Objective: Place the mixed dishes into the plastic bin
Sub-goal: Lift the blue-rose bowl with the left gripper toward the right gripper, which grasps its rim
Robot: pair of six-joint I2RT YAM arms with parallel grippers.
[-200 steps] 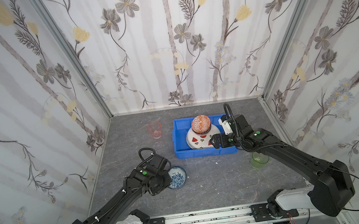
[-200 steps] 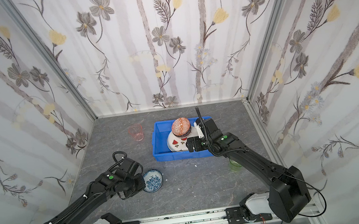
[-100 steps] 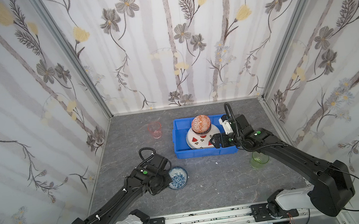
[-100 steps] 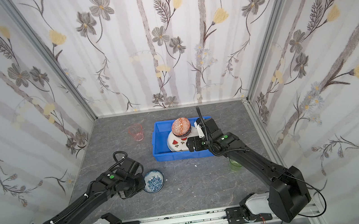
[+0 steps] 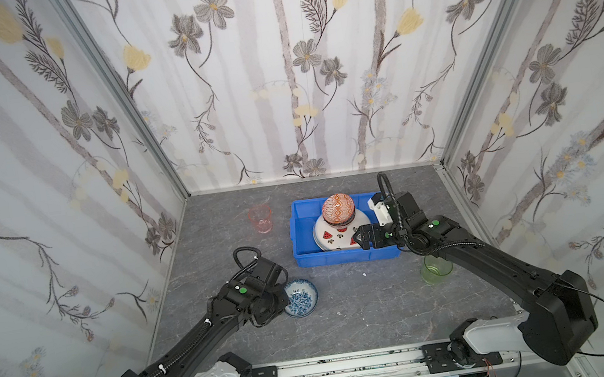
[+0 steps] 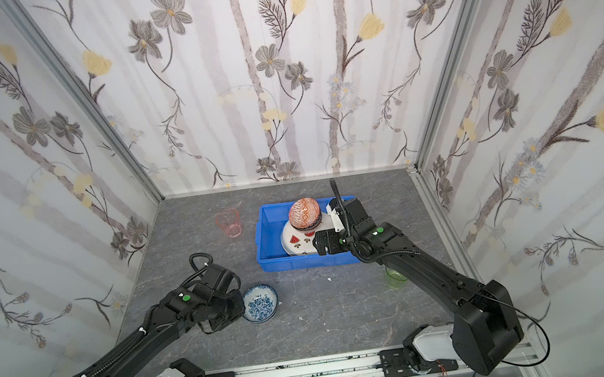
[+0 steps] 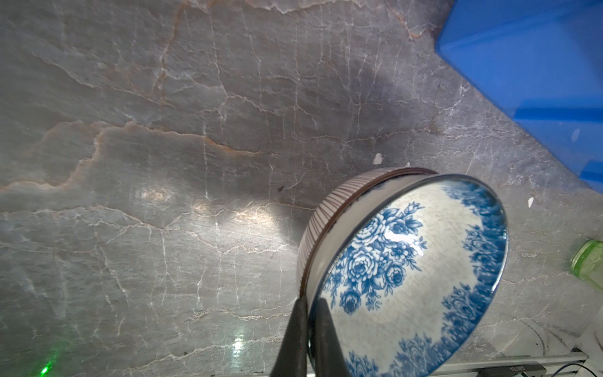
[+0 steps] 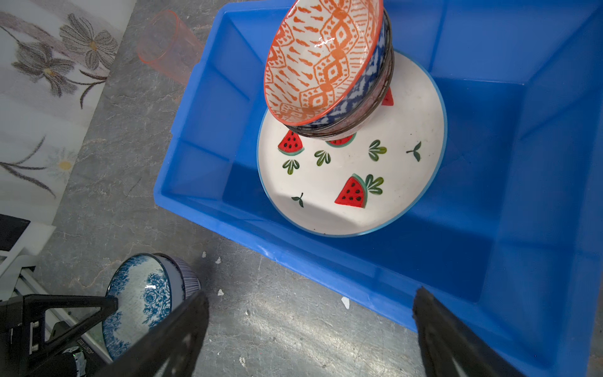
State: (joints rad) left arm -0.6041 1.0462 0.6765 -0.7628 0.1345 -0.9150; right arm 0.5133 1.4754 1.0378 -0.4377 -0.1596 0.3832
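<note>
A blue-and-white flowered bowl (image 5: 301, 298) (image 6: 260, 302) (image 7: 408, 277) (image 8: 140, 300) with a striped outside sits low on the grey table, front left. My left gripper (image 5: 286, 303) (image 6: 243, 311) (image 7: 308, 326) is shut on its rim, one finger inside and one outside. The blue plastic bin (image 5: 301, 237) (image 6: 266, 241) (image 8: 212, 212) (image 7: 538, 81) holds a watermelon plate (image 5: 332, 237) (image 6: 297, 242) (image 8: 352, 169). On that plate is a stack of bowls topped by an orange one (image 5: 338, 208) (image 6: 304, 213) (image 8: 319, 58). My right gripper (image 5: 360, 238) (image 6: 319, 243) (image 8: 310, 326) hangs open and empty over the bin's near wall.
A pink cup (image 5: 261, 218) (image 6: 228, 223) (image 8: 166, 45) stands left of the bin near the back. A green cup (image 5: 436, 269) (image 6: 395, 276) (image 7: 590, 264) stands at the front right, partly under my right arm. Small white crumbs lie on the table. Flowered walls enclose three sides.
My left gripper has closed onto the rim of the blue-and-white bowl, which has shifted slightly to the right. The right arm has hardly moved.
</note>
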